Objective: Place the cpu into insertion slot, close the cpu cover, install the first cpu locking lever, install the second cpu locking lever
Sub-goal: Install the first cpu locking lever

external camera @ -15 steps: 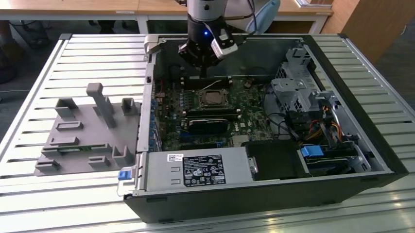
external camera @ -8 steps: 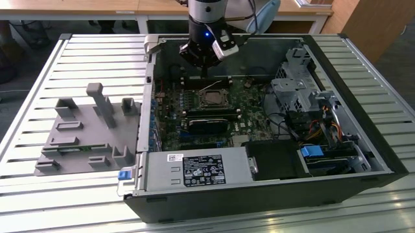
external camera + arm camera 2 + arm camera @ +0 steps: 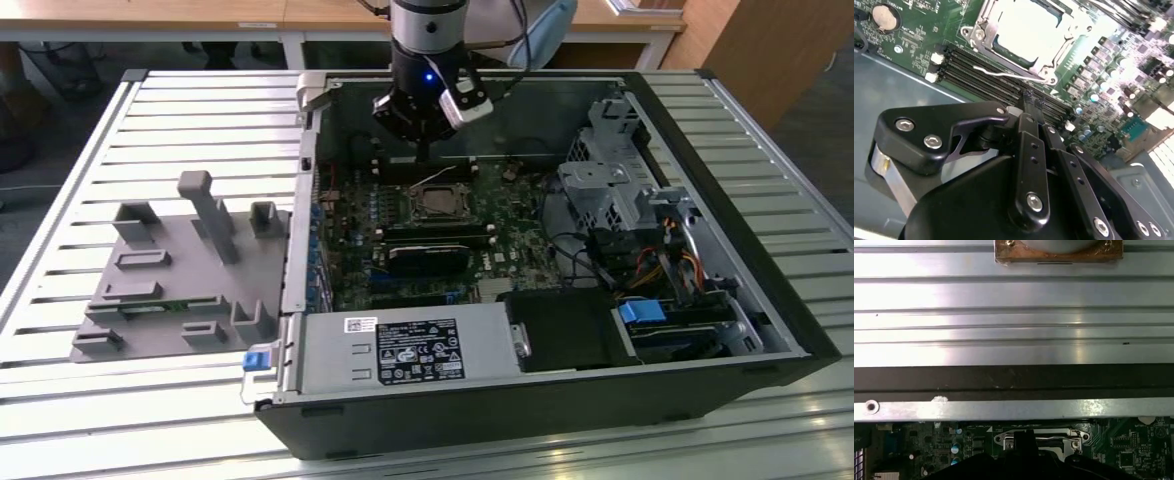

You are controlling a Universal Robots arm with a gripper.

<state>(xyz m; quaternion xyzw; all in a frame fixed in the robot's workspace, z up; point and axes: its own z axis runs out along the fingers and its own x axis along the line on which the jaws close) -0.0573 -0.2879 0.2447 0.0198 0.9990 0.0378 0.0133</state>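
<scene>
Your gripper (image 3: 1030,101), fingers pressed together, hangs just beside the lever (image 3: 1004,74); the cover (image 3: 1046,62) lies over the chip (image 3: 1026,27).

Slatted table (image 3: 134,410) bears computer case (image 3: 534,405) and grey fixture (image 3: 160,290).

You see the cpu (image 3: 1026,30), silver top up, flat in the insertion slot (image 3: 1009,51), the cpu cover (image 3: 1054,57) down around it.

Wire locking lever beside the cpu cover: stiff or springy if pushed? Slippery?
The locking lever is thin bare wire, so it probably flexes and springs back. Its shiny metal may let the gripper slip off. One end seems anchored by the cpu cover, so it should pivot, not lift free.
</scene>
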